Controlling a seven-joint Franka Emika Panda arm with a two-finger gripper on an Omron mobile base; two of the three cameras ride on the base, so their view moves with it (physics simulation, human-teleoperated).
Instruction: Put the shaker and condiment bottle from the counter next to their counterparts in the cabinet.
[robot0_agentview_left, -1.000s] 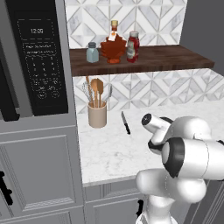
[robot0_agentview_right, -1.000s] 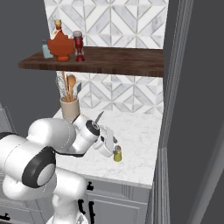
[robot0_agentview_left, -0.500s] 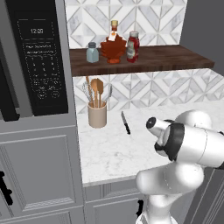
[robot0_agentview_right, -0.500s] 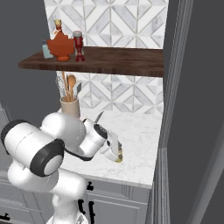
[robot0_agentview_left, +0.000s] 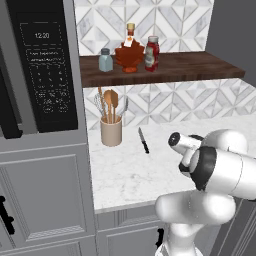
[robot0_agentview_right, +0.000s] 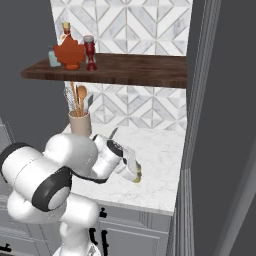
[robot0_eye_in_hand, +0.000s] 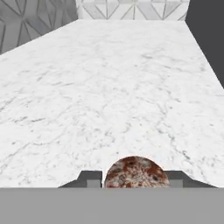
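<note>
One of two items was already shelved: the condiment bottle (robot0_agentview_left: 151, 53) stood on the cabinet (robot0_agentview_left: 200, 67) in the upper middle of the left base view, just right of the maple-leaf bottle (robot0_agentview_left: 130, 54), with the blue-grey shaker (robot0_agentview_left: 105, 60) at the left end of the group.

Remaining item: the shaker (robot0_agentview_right: 136, 176), on the tabletop (robot0_agentview_right: 160, 165) near its front edge, at the centre of the right base view. In the hand view its speckled cap sat at the bottom centre between the two dark finger tips.

Gripper (robot0_agentview_right: 134, 172): down at the shaker, jaws drawn in against its sides; judged to be gripping it, not yet lifted.

Outstanding: lift the shaker, carry it to the cabinet, set it beside the blue-grey shaker.

Change from one second earlier: the gripper had moved from beside and above the shaker down onto it, and the arm's elbow had swung lower and nearer the cameras. Utensil holder (robot0_agentview_left: 111, 131) and knife (robot0_agentview_left: 144, 140) unmoved.
</note>
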